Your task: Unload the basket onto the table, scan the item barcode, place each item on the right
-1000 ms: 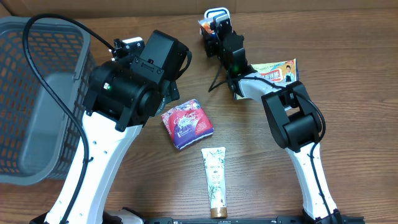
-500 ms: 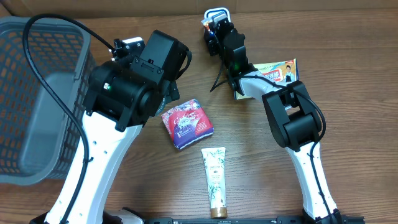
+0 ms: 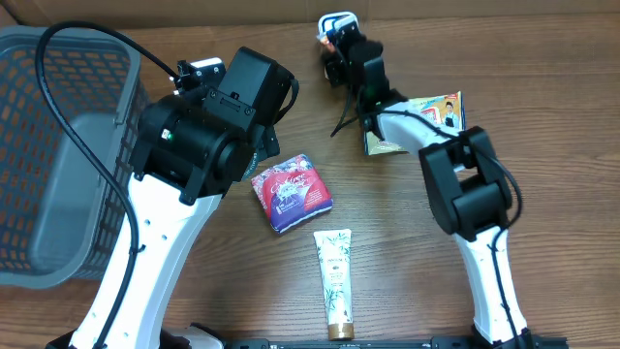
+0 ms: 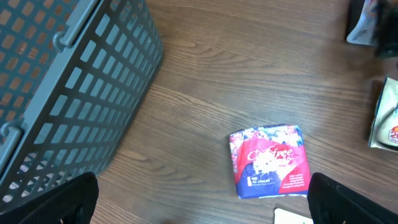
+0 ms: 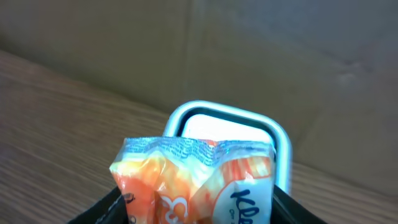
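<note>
My right gripper (image 5: 196, 208) is shut on an orange and white tissue pack (image 5: 199, 180), its black fingers pressing both sides. The pack stands just in front of the barcode scanner (image 5: 283, 140), a blue-rimmed white window at the table's far edge. From overhead, the right gripper (image 3: 337, 47) sits right below the scanner (image 3: 337, 17), and the pack (image 3: 323, 39) shows only as a sliver. My left gripper (image 4: 199, 208) hangs open above bare wood, with a red and blue liner pack (image 4: 270, 162) between and beyond its fingers (image 4: 46, 202).
A grey mesh basket (image 3: 58, 145) fills the left side, and its wall (image 4: 68, 81) is close to my left gripper. A white tube (image 3: 335, 281) lies near the front. A printed box (image 3: 426, 114) lies beside the right arm. The liner pack (image 3: 291, 192) sits mid-table.
My right gripper has carried the tissue pack a little farther right, closer under the scanner. The left arm has not moved.
</note>
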`<state>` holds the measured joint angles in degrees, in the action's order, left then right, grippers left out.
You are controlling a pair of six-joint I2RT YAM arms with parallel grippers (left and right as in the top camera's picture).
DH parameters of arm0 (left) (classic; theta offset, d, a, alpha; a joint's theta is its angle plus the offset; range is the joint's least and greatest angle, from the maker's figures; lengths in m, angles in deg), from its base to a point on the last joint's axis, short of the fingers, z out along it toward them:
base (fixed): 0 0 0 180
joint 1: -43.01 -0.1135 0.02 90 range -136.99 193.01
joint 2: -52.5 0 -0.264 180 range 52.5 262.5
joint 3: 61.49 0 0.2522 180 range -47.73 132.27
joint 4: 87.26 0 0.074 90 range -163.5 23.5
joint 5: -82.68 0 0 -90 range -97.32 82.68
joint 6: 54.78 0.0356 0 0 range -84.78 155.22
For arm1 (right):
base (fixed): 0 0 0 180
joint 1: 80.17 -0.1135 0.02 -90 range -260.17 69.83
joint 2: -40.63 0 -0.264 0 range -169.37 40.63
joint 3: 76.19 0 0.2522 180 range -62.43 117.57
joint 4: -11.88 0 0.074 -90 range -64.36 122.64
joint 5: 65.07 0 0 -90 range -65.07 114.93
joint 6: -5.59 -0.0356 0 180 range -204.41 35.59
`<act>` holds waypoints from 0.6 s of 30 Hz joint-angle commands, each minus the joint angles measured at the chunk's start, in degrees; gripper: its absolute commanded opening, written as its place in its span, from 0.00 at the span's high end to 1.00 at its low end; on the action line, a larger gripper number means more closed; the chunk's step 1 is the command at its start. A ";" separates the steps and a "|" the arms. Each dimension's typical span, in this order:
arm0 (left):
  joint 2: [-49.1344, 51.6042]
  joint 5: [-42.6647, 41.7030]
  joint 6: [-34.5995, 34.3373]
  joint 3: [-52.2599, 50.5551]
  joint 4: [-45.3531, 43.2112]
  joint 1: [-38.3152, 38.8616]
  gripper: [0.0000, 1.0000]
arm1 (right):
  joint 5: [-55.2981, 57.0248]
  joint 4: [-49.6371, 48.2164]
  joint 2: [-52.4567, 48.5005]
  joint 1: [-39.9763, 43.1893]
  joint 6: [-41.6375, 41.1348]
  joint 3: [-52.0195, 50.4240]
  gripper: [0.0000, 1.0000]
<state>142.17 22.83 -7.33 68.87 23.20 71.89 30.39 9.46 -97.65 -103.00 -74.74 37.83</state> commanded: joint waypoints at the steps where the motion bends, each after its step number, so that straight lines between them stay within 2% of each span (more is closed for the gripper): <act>1: 0.02 -0.02 -1.20 0.02 0.09 0.28 0.00 | 1.07 4.52 10.69 1.70 -0.26 1.07 0.45; 3: 0.02 -0.02 -1.20 0.02 0.09 0.28 0.00 | 3.85 10.32 15.04 1.73 -2.58 1.07 0.39; 6: 0.02 -0.02 -1.20 0.02 0.09 0.28 0.00 | 11.85 22.34 22.05 2.58 -12.39 1.07 0.40; 11: 0.02 -0.02 -1.20 0.02 0.09 0.28 0.00 | 13.11 46.99 31.98 8.15 -27.91 1.07 0.44; 15: 0.02 -0.02 -1.20 0.02 0.09 0.28 0.00 | 13.16 70.69 35.41 18.84 -36.00 1.05 0.45; 18: 0.02 -0.02 -1.20 0.02 0.09 0.28 0.00 | 13.16 79.58 35.12 28.35 -36.46 0.13 0.41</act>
<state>142.19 22.81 -7.52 68.87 23.16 71.89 41.91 83.82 -61.59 -83.98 -104.92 39.26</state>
